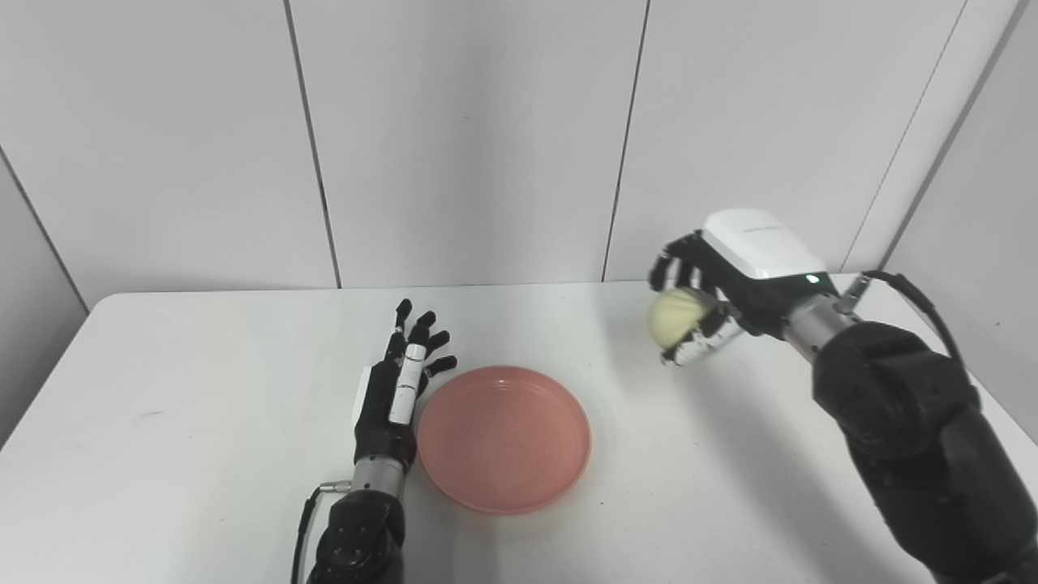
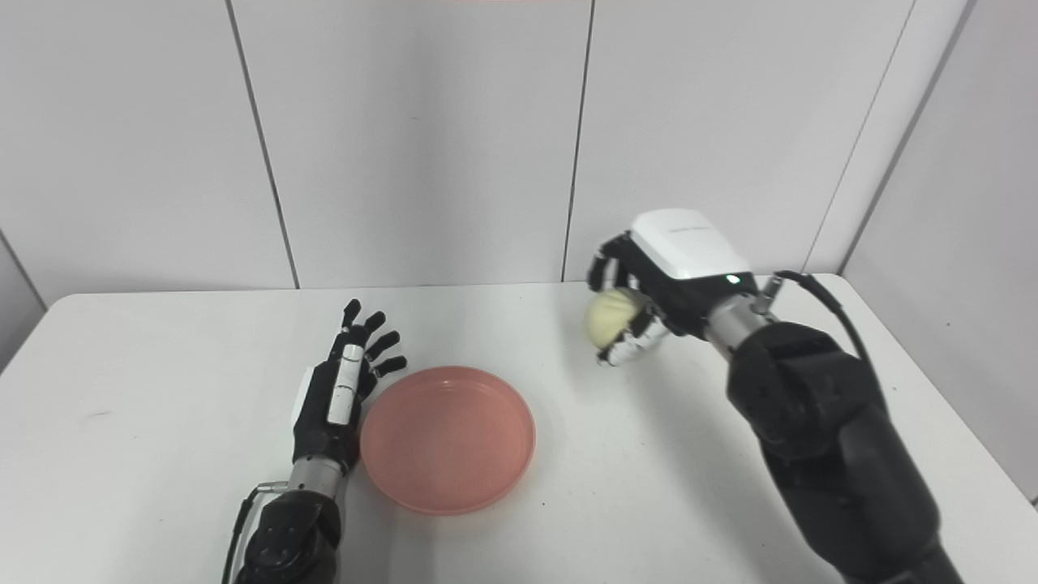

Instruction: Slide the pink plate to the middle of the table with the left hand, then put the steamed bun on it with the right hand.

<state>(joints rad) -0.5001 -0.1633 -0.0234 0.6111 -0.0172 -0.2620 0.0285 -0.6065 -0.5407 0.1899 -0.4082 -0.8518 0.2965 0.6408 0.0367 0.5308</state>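
Observation:
The pink plate (image 1: 504,438) lies empty on the white table (image 1: 203,422), near its middle. My left hand (image 1: 399,386) rests open just left of the plate's rim, fingers stretched away from me, its side close to or touching the rim. My right hand (image 1: 714,300) is lifted above the table at the right, shut on the pale steamed bun (image 1: 678,318). The bun hangs to the right of the plate and farther back, clear of the tabletop.
Grey wall panels (image 1: 470,138) stand right behind the table's far edge. A black cable (image 1: 916,296) loops from my right wrist. A faint dark smudge (image 1: 150,414) marks the table at the left.

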